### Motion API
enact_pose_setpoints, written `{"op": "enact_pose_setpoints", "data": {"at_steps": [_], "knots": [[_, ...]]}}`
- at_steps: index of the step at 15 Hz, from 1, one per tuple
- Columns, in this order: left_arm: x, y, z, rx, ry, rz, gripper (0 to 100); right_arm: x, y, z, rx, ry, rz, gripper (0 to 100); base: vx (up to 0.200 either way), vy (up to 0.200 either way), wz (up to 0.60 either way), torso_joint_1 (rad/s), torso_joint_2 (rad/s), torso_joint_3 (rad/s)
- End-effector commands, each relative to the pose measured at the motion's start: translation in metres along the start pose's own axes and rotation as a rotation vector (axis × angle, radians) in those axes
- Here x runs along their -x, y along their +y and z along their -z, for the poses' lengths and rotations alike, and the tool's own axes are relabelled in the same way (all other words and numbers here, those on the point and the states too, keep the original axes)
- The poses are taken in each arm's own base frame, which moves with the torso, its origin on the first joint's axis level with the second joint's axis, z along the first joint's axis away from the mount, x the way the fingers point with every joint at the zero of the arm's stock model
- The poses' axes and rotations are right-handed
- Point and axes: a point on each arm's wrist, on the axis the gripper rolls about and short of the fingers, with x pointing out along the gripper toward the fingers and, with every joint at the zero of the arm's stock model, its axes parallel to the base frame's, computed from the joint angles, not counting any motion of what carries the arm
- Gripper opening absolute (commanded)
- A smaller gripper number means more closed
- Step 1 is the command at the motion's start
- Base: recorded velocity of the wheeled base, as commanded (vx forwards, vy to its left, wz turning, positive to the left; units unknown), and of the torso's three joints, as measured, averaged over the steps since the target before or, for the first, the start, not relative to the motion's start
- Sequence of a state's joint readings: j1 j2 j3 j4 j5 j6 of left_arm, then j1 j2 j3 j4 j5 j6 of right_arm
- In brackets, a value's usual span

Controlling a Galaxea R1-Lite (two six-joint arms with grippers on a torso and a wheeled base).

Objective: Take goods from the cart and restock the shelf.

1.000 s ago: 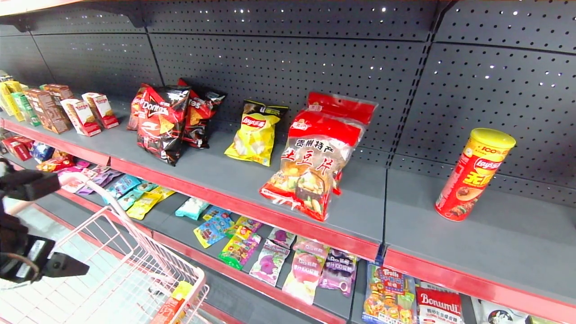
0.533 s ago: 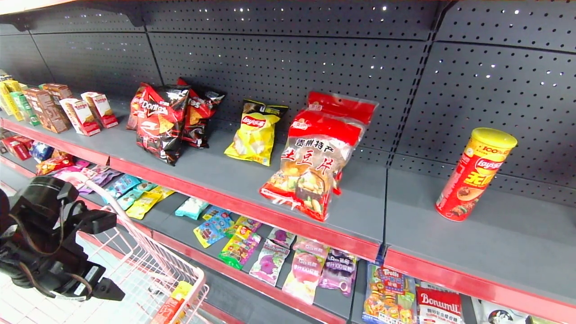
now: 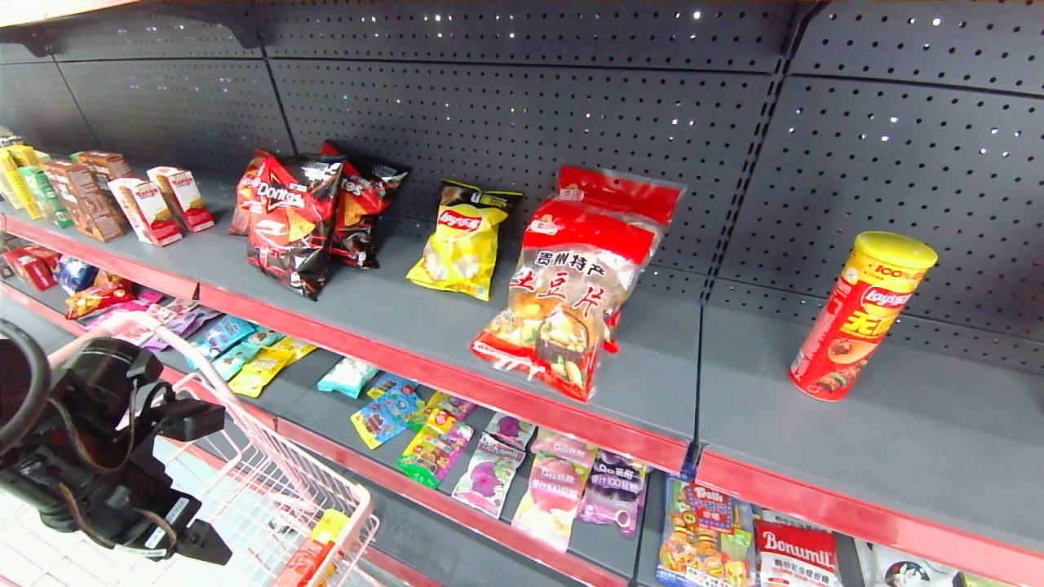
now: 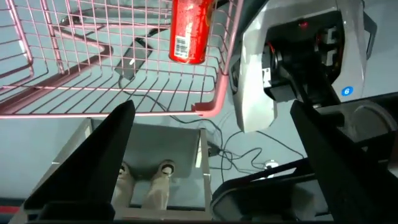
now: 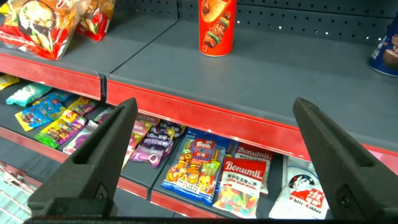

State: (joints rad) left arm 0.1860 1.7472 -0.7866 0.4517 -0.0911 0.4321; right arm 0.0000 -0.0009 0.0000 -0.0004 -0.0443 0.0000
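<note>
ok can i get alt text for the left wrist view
The left gripper, its fingers spread open, points toward a pink wire cart with a red can inside the basket. Loose cables lie on the grey floor beneath the cart.

- A shop aisle: a long grey shelf (image 3: 457, 326) with red front strips, backed by a perforated panel (image 3: 571, 106).
- Packaged snacks face outward: crisp bags (image 3: 294, 220), a tall can (image 3: 860, 314), and sweet packets (image 3: 432, 448) on the tier below.
- A pink wire cart (image 3: 355, 493) stands beside it.
</note>
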Motion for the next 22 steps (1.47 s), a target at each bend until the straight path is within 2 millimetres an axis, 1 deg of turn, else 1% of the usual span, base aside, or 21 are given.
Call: {"op": "enact_pose_setpoints", "data": {"at_steps": [1,2,6,22], "knots": [[-0.0029,0.0019,-0.0020,-0.003,-0.006,-0.002,100,-0.0001,0.0000,0.0000,0.000,0.001,0.000,100,0.000,0.000,0.00,0.000,0.00,0.000],[-0.0061,0.0033,-0.0044,-0.008,-0.021,-0.009,100,-0.0001,0.0000,0.0000,0.000,0.001,0.000,100,0.000,0.000,0.00,0.000,0.00,0.000],[-0.0088,0.0032,-0.0035,-0.029,-0.025,-0.011,100,-0.0001,0.0000,0.0000,0.000,0.001,0.000,100,0.000,0.000,0.00,-0.023,0.04,0.026],[-0.0084,0.0032,-0.0036,-0.030,-0.028,-0.011,100,-0.0001,0.0000,0.0000,0.000,0.001,-0.001,100,0.000,0.000,0.00,-0.156,0.35,0.187]]}}
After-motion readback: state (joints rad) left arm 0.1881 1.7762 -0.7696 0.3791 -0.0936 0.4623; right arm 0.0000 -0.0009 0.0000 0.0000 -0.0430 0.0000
